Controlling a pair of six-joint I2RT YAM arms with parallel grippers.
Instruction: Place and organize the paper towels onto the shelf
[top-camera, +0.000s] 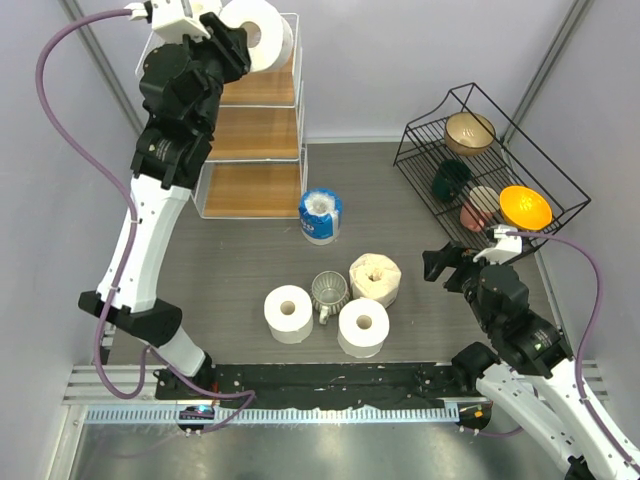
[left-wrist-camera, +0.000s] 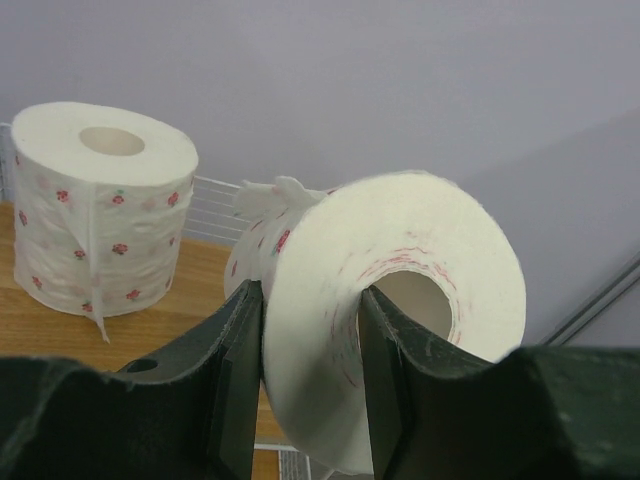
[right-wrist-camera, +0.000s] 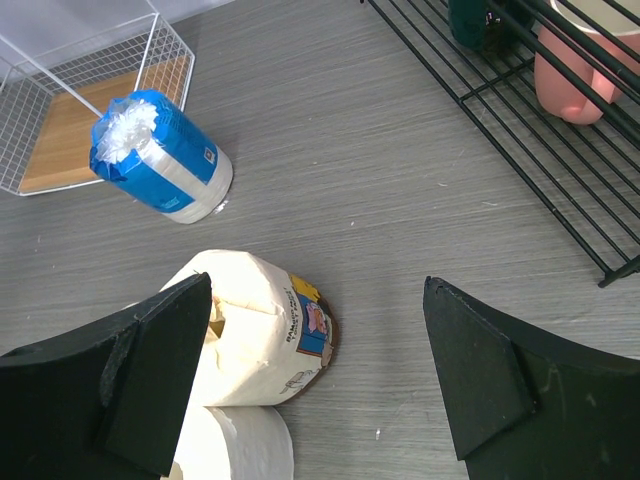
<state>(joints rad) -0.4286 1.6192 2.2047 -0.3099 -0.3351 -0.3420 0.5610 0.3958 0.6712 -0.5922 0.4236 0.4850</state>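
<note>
1. Nearest: right gripper (top-camera: 445, 270) spread wide, empty, beside cream roll (top-camera: 375, 279), likely ready to pick.
2. Mid-table: 2 white rolls (top-camera: 288, 312) (top-camera: 363, 325) and blue-wrapped roll (top-camera: 320, 215), unshelved.
3. Farthest: left gripper (left-wrist-camera: 310, 350) pinching held dotted roll (left-wrist-camera: 430, 250) through its core, over shelf (top-camera: 255, 190) top board, beside 1 standing dotted roll (left-wrist-camera: 100, 215).

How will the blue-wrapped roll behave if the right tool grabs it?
The blue-wrapped roll stands on its flat end, so a push would likely slide or tip it, not roll it. Its glossy plastic wrap looks slippery, and the paper inside will probably squash in a grip.
</note>
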